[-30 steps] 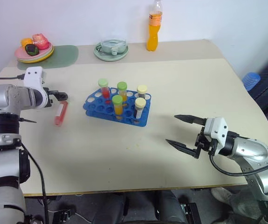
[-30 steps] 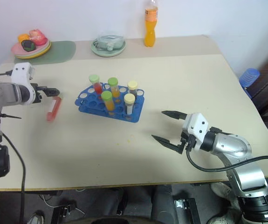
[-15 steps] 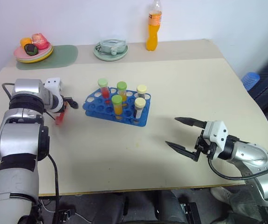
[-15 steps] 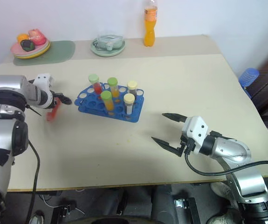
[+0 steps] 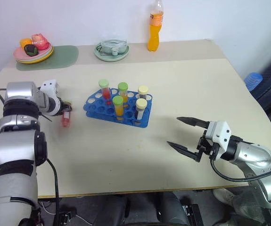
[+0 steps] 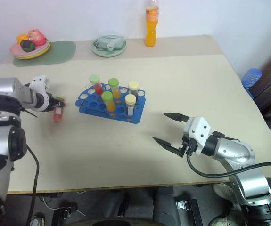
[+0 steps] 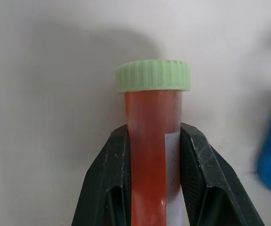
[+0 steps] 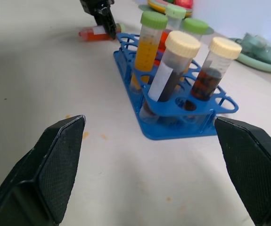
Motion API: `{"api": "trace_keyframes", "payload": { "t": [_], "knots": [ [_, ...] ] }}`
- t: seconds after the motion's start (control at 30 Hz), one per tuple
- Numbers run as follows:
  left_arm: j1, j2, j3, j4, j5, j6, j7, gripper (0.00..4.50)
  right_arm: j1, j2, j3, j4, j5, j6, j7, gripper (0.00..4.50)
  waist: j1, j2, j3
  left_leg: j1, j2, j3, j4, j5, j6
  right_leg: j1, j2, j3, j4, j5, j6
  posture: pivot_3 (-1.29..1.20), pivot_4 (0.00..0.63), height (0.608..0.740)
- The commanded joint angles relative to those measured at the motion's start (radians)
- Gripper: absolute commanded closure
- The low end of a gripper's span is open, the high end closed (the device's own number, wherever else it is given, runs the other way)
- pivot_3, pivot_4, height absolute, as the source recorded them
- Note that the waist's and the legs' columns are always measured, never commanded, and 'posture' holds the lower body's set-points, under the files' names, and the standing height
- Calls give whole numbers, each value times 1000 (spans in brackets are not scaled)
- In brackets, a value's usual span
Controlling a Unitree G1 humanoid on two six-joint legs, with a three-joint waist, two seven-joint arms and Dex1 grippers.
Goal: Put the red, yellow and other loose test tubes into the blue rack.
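L tool (image 7: pixel 151 188) clamped on red tube (image 7: pixel 150 141) | R tool (image 5: pixel 184 134) wide open – empty

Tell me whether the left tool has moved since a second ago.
Yes. The left tool has come in toward the blue rack and closed on the red tube, which lay loose on the table before.

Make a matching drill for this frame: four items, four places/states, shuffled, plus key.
Items:
1. red test tube
2. blue rack
3. right gripper
4. orange drink bottle

Places/states:
A. open, holding nothing
B. far table edge, by the wall
C. clamped in the shut left gripper
D. mid-table, five capped tubes standing in it

Pairs: 1-C, 2-D, 3-A, 4-B
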Motion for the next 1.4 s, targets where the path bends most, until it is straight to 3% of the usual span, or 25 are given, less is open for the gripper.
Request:
{"api": "trace_keyframes", "payload": {
  "t": [0.03,0.2,0.23,0.43,0.63,0.87,1.4],
  "knots": [
    [144,2,114,-364,-60,-277,-45,3739,-12,0,-11,2,16,-14,13,0,-9,0,0,0,0,0,0,0,0,0,0,0,0,0,0,0,150,740],
    [269,-69,171,-633,-74,-541,1,3739,-18,-2,-16,20,18,-20,29,0,-4,0,0,0,0,0,0,0,0,1,-1,-1,-1,0,0,0,150,740],
    [311,-97,167,-688,-51,-655,13,3739,-16,-3,-18,19,19,-19,31,0,-3,0,0,0,0,0,1,0,0,2,-1,-1,-1,0,0,0,150,740],
    [474,-246,81,-843,-69,-936,-61,3739,22,-9,-51,-1,26,-2,23,0,-6,0,-1,1,0,1,0,0,1,2,-1,0,-1,0,0,0,150,740],
    [567,-290,13,-829,-30,-1121,-100,3739,74,-12,-92,-31,31,9,13,0,-8,1,-1,1,0,2,0,-1,1,1,-1,0,-1,0,0,0,150,740],
    [604,-348,-27,-684,-5,-1317,-131,3739,99,-5,-111,-62,33,24,-16,0,-4,1,-1,2,0,2,1,0,1,2,-1,0,-1,0,0,0,150,740],
    [603,-406,-94,-397,78,-1577,-119,3739,96,-14,-118,-70,31,31,-42,0,-1,1,-2,3,0,2,1,-1,1,4,-1,0,-1,0,0,0,150,740]
  ]
}}
